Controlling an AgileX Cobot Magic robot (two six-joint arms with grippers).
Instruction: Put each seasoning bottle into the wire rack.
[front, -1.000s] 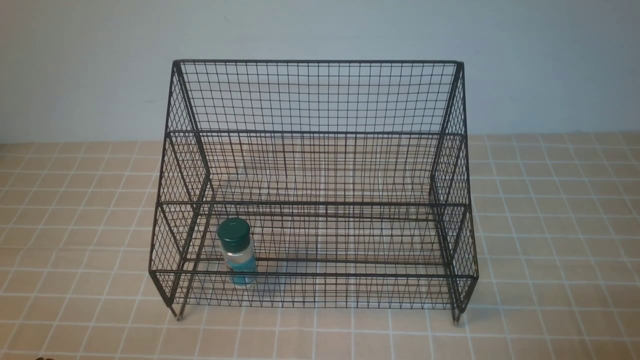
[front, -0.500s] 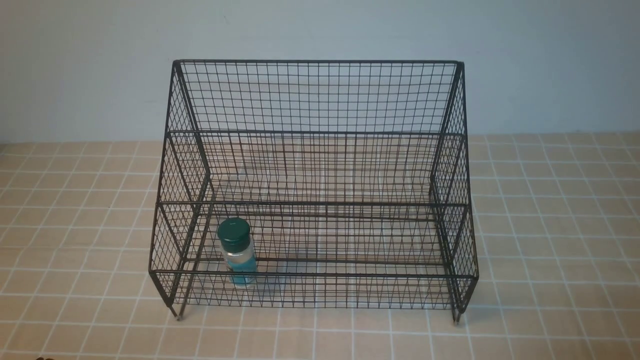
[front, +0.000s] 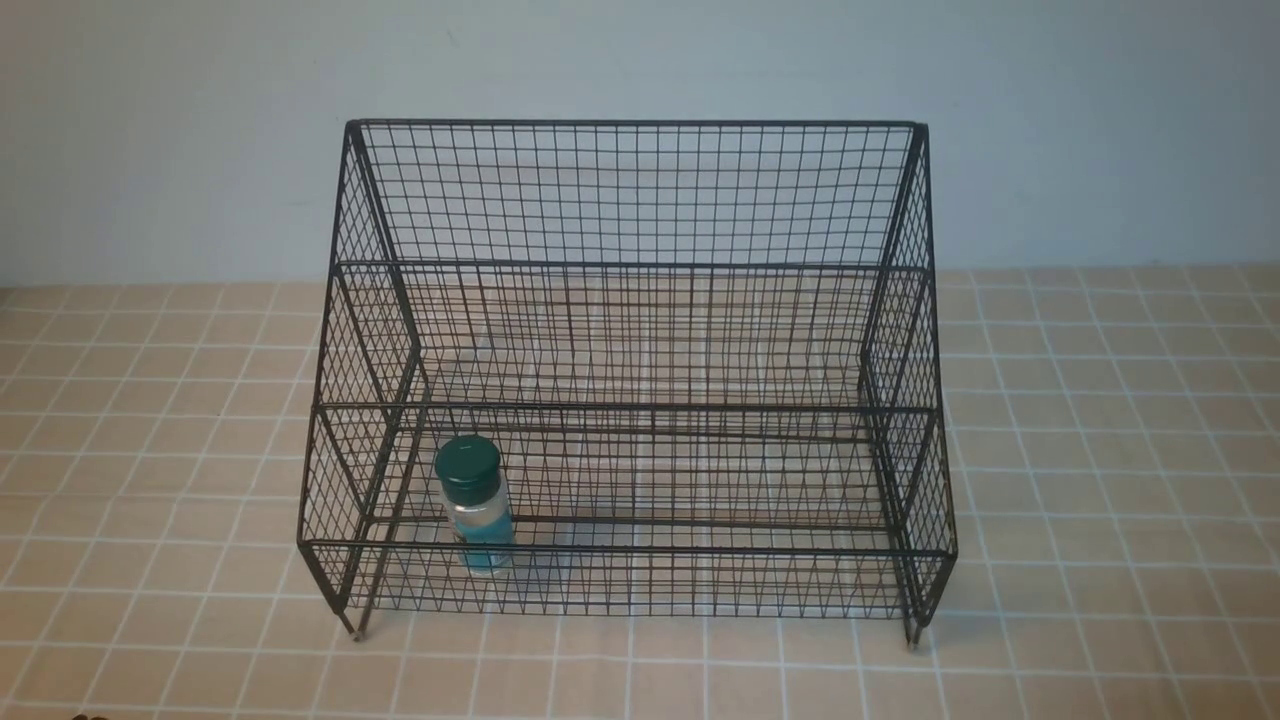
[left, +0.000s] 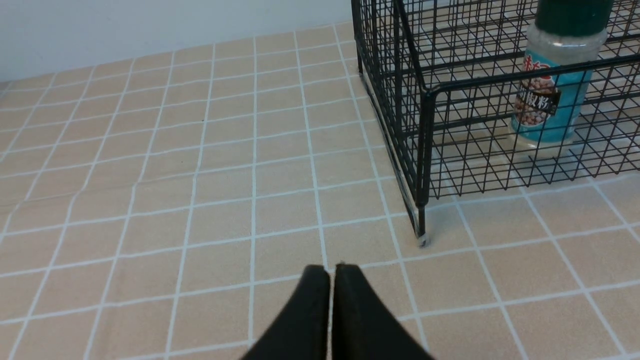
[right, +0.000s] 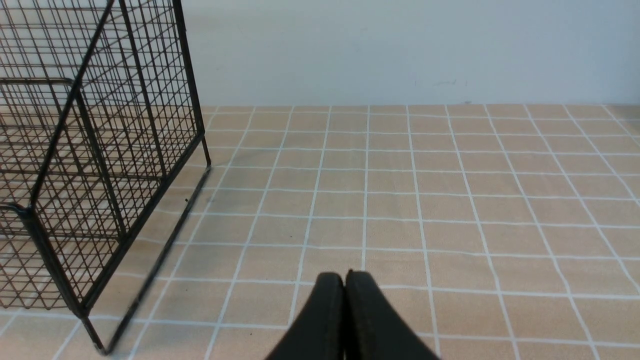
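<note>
Front view: no arms in frame — seasoning bottle (front: 472, 503) upright in wire rack (front: 630, 190), left gripper (left: 330, 272) and right gripper (right: 344, 279) clenched empty, cap cropped in left wrist view.

Bottles: one bottle (front: 473, 505) is standing in the lowest tier
Racks: one rack (front: 630, 190) is sitting on the table
Grippers: two, left gripper (left: 331, 272) and right gripper (right: 345, 280), are showing

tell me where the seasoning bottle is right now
In the front view the seasoning bottle stands upright on the lowest, frontmost tier of the wire rack, near the rack's left end, behind the low front rail.
</note>
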